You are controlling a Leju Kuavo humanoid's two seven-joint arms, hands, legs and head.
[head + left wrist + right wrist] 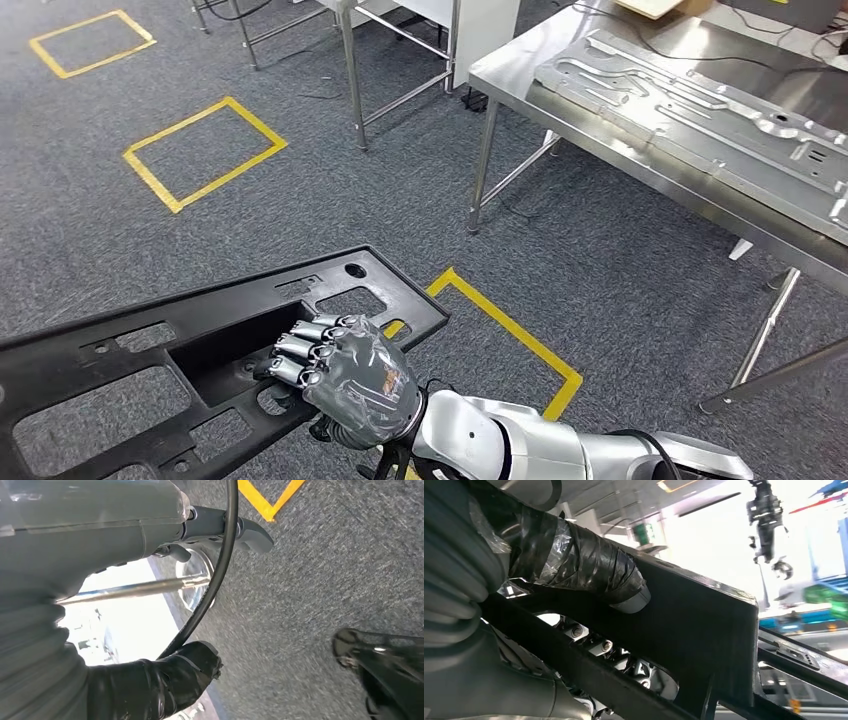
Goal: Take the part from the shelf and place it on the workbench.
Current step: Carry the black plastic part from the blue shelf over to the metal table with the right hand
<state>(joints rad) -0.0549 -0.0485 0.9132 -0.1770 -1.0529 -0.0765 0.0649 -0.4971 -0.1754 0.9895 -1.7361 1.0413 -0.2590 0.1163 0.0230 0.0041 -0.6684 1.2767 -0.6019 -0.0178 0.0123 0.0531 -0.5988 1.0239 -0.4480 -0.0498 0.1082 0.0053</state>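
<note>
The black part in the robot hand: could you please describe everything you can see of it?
The black part is a long, flat, matte frame, plastic by its look, pierced by rectangular cutouts and small round holes. It lies roughly level above the grey carpet, running off the head view's left edge. The right robot hand grips it, fingers curled through a cutout.

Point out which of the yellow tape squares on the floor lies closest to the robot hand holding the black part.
The yellow outline just beyond the black part, partly hidden by it and the right robot hand, below the steel workbench. The other two squares lie farther away toward the upper left.
</note>
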